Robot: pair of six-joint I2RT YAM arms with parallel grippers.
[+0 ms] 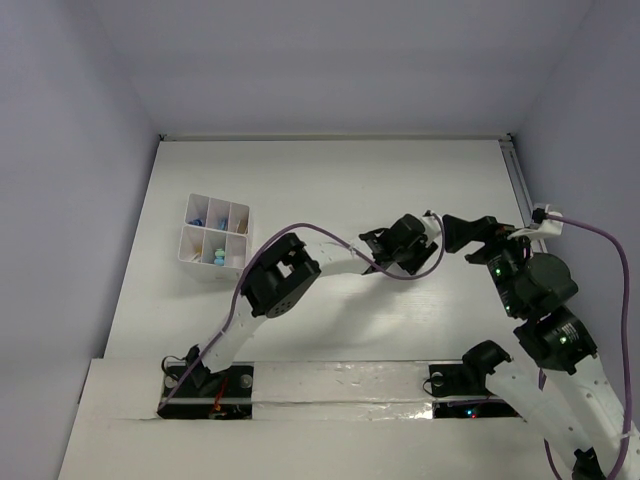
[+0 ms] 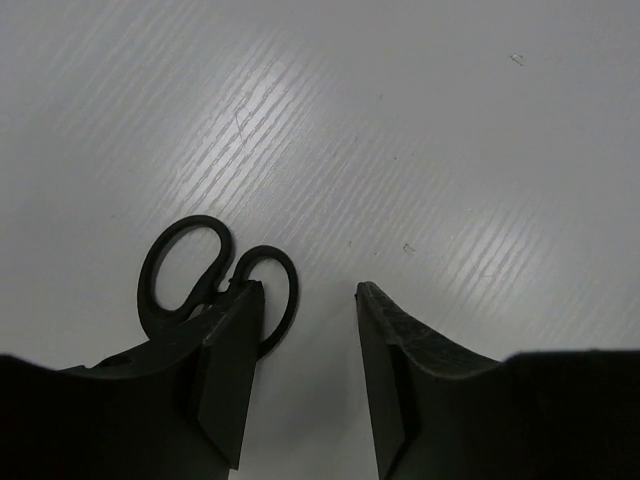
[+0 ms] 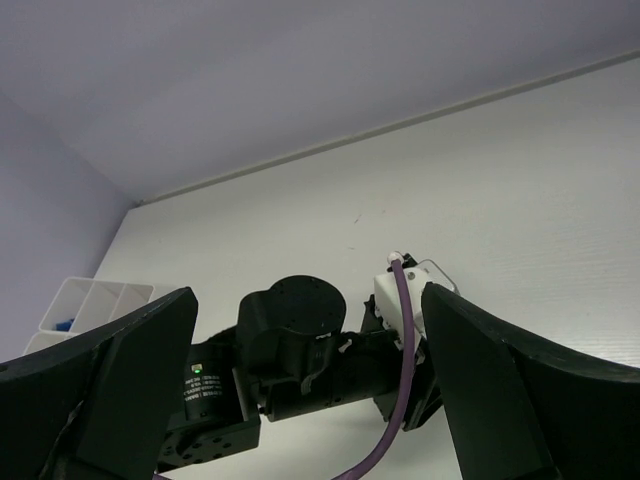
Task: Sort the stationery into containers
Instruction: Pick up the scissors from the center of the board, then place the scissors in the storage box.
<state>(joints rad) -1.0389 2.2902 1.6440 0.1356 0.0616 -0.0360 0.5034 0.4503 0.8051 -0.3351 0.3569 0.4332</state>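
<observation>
A: Top external first. Left gripper [image 1: 415, 259] out at mid-table [image 1: 330, 180], right gripper [image 1: 455, 235] just beside it. White box [image 1: 192, 262] well apart, off to the left, with blue and teal pieces in some compartments. No scissors to be seen from up here; probably hidden under the arm.

B: Left wrist, then?

A: Scissors [image 2: 215, 280] lying flat, black loops right at one finger [image 2: 225, 370], blades hidden beneath it. Cannot tell whether touching. Left gripper [image 2: 308, 300] roughly half open, holding nothing, only the edge of one loop between the jaws.

B: Off target, then. Best to slide sideways toward the loops until the handles sit between the pads, then lower and close. Better to pinch where the loops meet than on one ring; otherwise likely to pivot.

A: Right wrist. Right gripper [image 3: 310, 292] spread as wide as possible, empty, facing the left arm's wrist. Box [image 3: 100, 290] at the far left edge.

B: Best kept back, out of the route to the box.
</observation>
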